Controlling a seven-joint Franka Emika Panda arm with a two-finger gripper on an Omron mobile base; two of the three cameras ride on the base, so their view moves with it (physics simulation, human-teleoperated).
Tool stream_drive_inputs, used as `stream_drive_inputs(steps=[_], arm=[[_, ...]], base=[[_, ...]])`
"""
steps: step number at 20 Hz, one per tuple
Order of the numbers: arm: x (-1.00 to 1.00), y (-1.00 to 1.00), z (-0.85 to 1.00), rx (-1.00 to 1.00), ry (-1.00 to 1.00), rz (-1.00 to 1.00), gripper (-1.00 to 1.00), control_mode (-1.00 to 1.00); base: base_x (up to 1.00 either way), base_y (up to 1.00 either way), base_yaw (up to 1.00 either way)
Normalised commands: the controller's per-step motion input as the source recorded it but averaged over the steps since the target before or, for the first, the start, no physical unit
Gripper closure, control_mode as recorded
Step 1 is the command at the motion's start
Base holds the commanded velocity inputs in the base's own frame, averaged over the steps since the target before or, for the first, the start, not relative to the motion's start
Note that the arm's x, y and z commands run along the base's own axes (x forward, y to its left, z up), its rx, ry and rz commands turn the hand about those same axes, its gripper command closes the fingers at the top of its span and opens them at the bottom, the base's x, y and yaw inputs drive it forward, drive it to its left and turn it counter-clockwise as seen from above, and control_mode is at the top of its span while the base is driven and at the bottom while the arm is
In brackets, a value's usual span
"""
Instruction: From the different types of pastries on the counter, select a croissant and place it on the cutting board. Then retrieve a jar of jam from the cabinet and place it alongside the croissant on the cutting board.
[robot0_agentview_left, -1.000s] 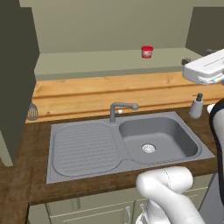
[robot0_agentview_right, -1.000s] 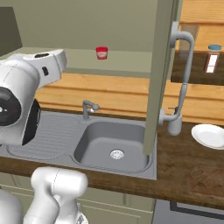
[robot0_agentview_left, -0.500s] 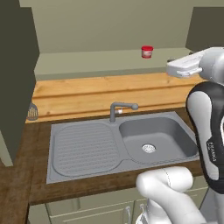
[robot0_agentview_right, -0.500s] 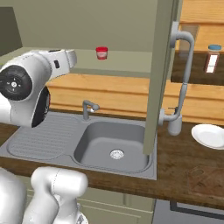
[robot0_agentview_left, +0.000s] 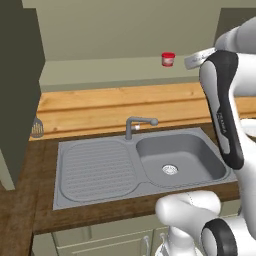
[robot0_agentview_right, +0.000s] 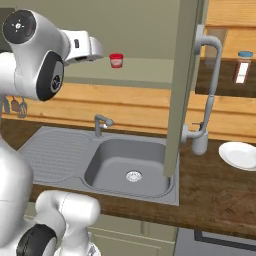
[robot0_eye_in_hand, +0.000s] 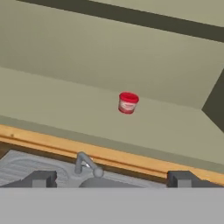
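The jar of jam is a small red pot with a red lid, standing upright and alone on the olive cabinet shelf above the sink. It shows as well as the jar and the jar in the two base views. My gripper is open, its two dark fingertips set wide apart with nothing between them. It is raised to shelf height, a short way in front of the jar and aimed at it. The croissant and the cutting board are out of view.
Below the shelf lie a grey sink with a drainer and a faucet. An open cabinet door with a grey handle hangs right of the sink. A white plate and a spice jar are further right.
The arm has moved its hand forward toward the jar, so the hand now sits a short way in front of it. The jaws stay open. The jar has not moved.
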Motion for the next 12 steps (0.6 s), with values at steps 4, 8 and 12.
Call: stream_drive_inputs(steps=[4,8,12], arm=[[-0.13,-0.05,-0.37,0.11,-0.17,-0.01,-1.0,-1.0],[-0.07,0.01,-0.59,0.16,-0.29,-0.08,-1.0,-1.0],[0.03,0.03,-0.21,0.01,-0.03,-0.02,-1.0,-1.0]], base=[[0.0,0.0,0.0],[0.0,0.0,0.0],[0.0,0.0,0.0]])
